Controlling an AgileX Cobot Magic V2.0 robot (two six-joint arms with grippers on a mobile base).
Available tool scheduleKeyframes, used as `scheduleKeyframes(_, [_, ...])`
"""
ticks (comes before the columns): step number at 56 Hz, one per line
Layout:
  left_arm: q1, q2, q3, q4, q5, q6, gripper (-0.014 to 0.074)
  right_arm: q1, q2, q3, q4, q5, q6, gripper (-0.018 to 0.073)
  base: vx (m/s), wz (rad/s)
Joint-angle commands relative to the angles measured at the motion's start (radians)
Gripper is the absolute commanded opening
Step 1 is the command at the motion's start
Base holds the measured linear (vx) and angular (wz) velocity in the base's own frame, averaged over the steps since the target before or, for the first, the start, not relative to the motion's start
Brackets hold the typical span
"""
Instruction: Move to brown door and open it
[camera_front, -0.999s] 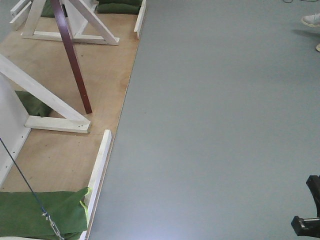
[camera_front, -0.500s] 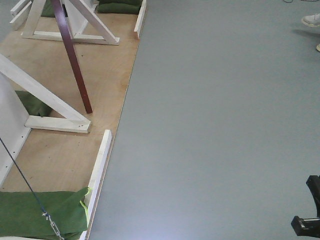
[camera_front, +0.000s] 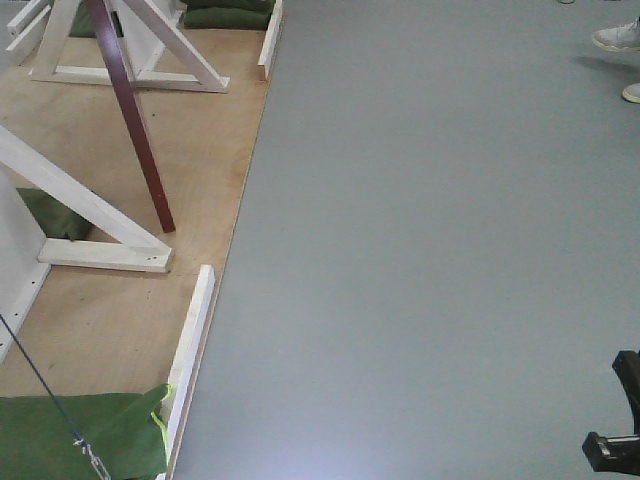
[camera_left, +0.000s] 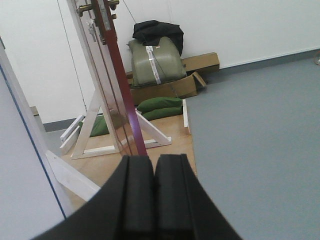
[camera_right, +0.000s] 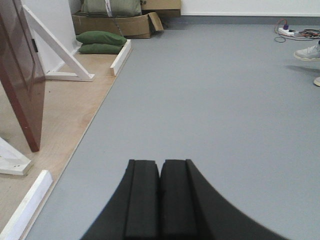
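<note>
The brown door (camera_front: 130, 110) stands on the plywood platform (camera_front: 110, 320), seen nearly edge-on, with its brass handle (camera_left: 95, 7) high up. It seems to be angled off its frame, but I cannot tell how far. White braces (camera_front: 90, 215) prop the frame beside the door, and a green sandbag (camera_front: 80, 435) lies nearer the robot. The left gripper (camera_left: 154, 170) and right gripper (camera_right: 160, 172) are well apart from the door, jaws clenched on nothing. I'd say the approach is unfinished and the handle untouched.

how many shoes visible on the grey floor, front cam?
2. One shoe at the top right corner; a second shoe just below it, cut by the right edge. More may be offscreen.
</note>
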Motion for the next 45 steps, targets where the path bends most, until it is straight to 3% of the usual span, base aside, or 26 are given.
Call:
scheduleKeyframes(1, [0.0,-0.013,-0.023,-0.009,-0.083,-0.01,-0.0006,-0.001,-0.006,0.004,-0.003,-0.076,-0.006,0.0,0.08,-0.12])
scheduleKeyframes(45, [0.0,-0.013,-0.023,-0.009,-0.083,-0.01,-0.0006,-0.001,-0.006,0.004,-0.003,-0.076,-0.006,0.0,0.17,-0.07])
